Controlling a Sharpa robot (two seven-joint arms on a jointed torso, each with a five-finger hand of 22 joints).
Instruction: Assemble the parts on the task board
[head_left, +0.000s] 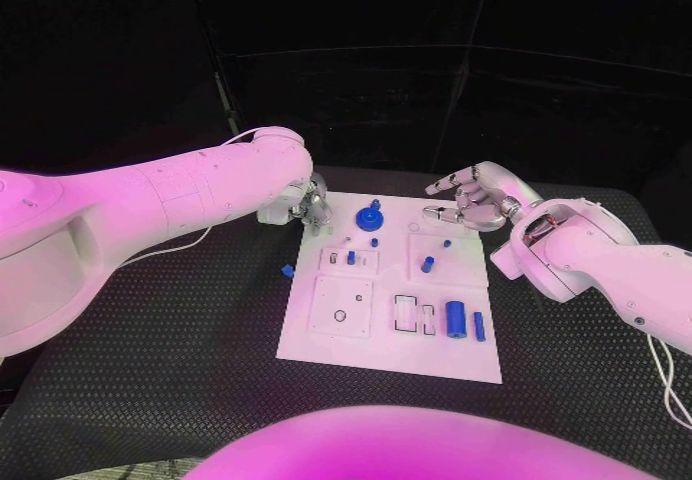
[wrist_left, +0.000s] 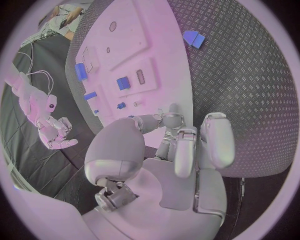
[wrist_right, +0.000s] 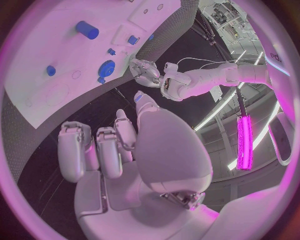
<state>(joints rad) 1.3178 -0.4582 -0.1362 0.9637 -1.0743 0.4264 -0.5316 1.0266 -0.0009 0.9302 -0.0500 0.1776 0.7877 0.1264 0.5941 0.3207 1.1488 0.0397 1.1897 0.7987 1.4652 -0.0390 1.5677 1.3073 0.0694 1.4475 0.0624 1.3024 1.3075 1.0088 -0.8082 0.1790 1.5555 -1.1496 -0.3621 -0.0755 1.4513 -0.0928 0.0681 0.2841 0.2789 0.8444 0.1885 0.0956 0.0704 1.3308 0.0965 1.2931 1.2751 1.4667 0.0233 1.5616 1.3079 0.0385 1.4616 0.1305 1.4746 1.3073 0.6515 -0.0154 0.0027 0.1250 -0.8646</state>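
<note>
So, moving left to right across the head view, our silver left hand (head_left: 300, 203) hovers empty with fingers loosely apart. A small blue part (head_left: 287, 270) lies off the white task board (head_left: 325, 335) at centre, so we judge assembly unfinished. Right of it, our right hand (head_left: 476, 199) spreads open, holding nothing.

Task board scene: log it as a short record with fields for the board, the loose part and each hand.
board: white task board in the middle of the black table, blue parts on it
round part: blue disc at the board's far edge
loose part: small blue piece on the table, off the board's left edge
left hand: at the board's far left corner, holds nothing
right hand: above the far right corner, fingers apart, empty
</note>
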